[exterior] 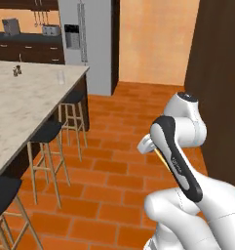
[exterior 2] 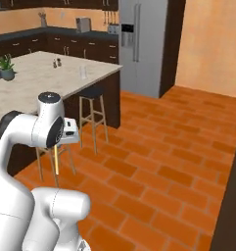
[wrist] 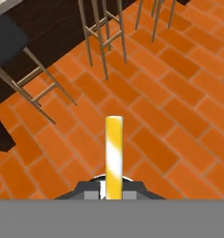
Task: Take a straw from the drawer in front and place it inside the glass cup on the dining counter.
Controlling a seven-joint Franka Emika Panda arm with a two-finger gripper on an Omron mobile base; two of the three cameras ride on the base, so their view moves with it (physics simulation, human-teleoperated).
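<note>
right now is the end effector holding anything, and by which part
Yes: the end effector is shut on the thin, straight pale yellow straw, gripping it at one end, with the rest hanging toward the orange brick floor.

The light is bright and even all over, with no strong shadows on the orange tile floor (exterior: 114, 185). The pictures look soft and a bit blurry, mostly far back by the fridge (exterior 2: 141, 44). A white stripe sits on the straw (wrist: 114, 158). Edges look straight, not bent.
</note>
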